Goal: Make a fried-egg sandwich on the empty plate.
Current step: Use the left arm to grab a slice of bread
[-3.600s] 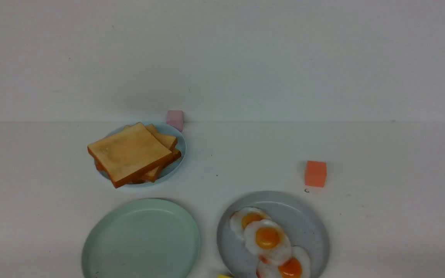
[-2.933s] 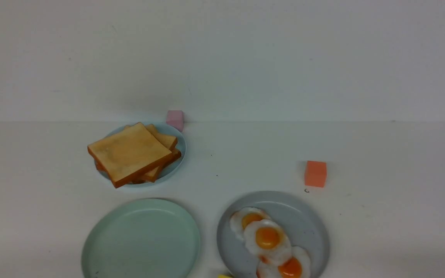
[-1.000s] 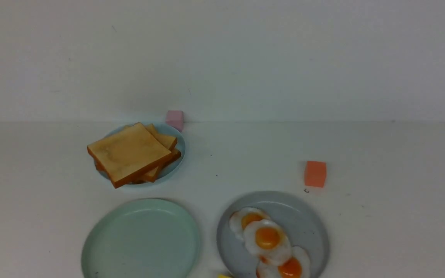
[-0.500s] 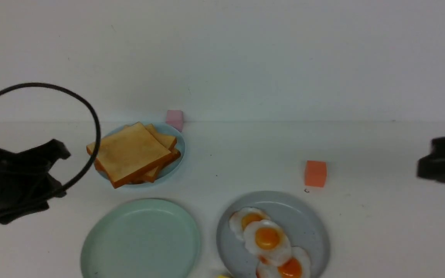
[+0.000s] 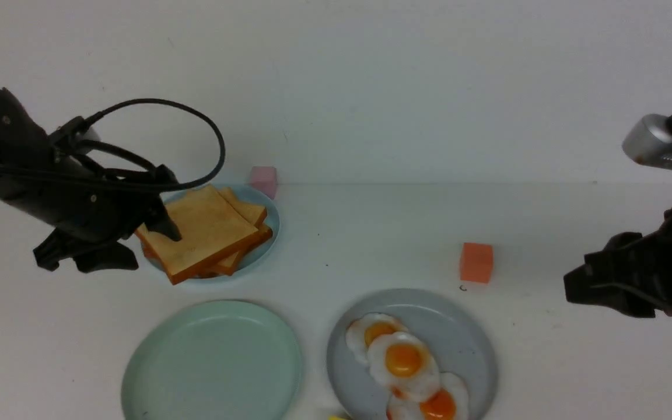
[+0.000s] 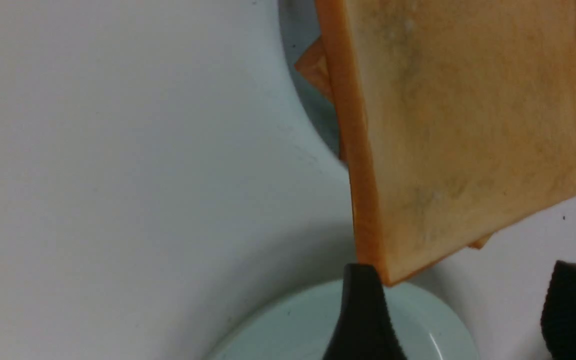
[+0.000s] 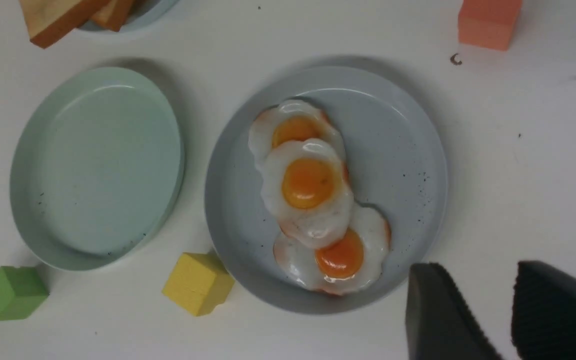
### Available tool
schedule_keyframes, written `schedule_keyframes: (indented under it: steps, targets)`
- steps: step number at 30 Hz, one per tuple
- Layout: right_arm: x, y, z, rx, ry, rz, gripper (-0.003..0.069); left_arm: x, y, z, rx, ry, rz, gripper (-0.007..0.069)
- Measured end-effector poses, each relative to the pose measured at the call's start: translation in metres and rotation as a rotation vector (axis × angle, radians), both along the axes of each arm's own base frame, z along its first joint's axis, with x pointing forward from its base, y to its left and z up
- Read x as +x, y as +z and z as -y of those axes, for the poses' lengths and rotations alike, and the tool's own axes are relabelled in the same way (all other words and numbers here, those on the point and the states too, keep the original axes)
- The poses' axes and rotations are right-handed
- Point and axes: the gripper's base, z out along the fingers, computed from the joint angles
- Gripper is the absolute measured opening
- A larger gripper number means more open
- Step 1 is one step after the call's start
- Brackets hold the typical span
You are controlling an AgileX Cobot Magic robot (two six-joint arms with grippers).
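The empty plate [image 5: 213, 361] is mint green and sits at the front left, with nothing on it. Behind it a stack of toast slices [image 5: 205, 230] rests on a light-blue plate [image 5: 272, 224]. Three fried eggs [image 5: 403, 361] overlap on the grey plate [image 5: 464, 344] to the right. No fried-egg sandwich is in view. My left gripper [image 5: 132, 245] hovers open at the toast stack's left edge. In the left wrist view its fingers [image 6: 363, 310] stand wide apart just short of the top slice [image 6: 468, 125]. My right gripper [image 7: 488, 295] is open and holds nothing, beside the grey plate's rim [image 7: 418, 125].
A pink cube [image 5: 264, 179] stands behind the toast plate by the wall. An orange cube [image 5: 476, 262] sits behind the grey plate. A yellow cube [image 7: 198, 282] and a green cube [image 7: 12, 292] lie near the front edge by the two big plates.
Both arms have come into view. The left one moved right to the toast stack, and its jaws spread wider. The right one moved further in from the right.
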Motion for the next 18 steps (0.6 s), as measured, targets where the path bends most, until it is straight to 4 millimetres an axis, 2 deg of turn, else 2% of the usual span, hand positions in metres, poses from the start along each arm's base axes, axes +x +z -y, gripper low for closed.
schedule_keyframes:
  steps: [1,6,9,13,18]
  targets:
    - [0.0,0.0,0.0,0.0,0.0,0.0,0.0253,0.0,0.0,0.0,-0.002,0.002,0.002,0.0475]
    - [0.0,0.0,0.0,-0.001,0.001,-0.004,0.0253,0.015,-0.026,0.001,0.019,-0.03,-0.015,0.0479]
    - [0.0,0.0,0.0,-0.001,0.001,-0.004,0.0253,0.018,-0.032,0.0,0.023,-0.025,-0.014,0.0475]
    - [0.0,0.0,0.0,-0.001,0.001,-0.004,0.0253,0.023,-0.038,0.0,0.029,-0.012,0.004,0.0419]
    - [-0.001,0.0,0.0,-0.002,0.003,-0.007,0.0253,0.025,-0.038,0.0,0.02,0.003,0.016,0.02]
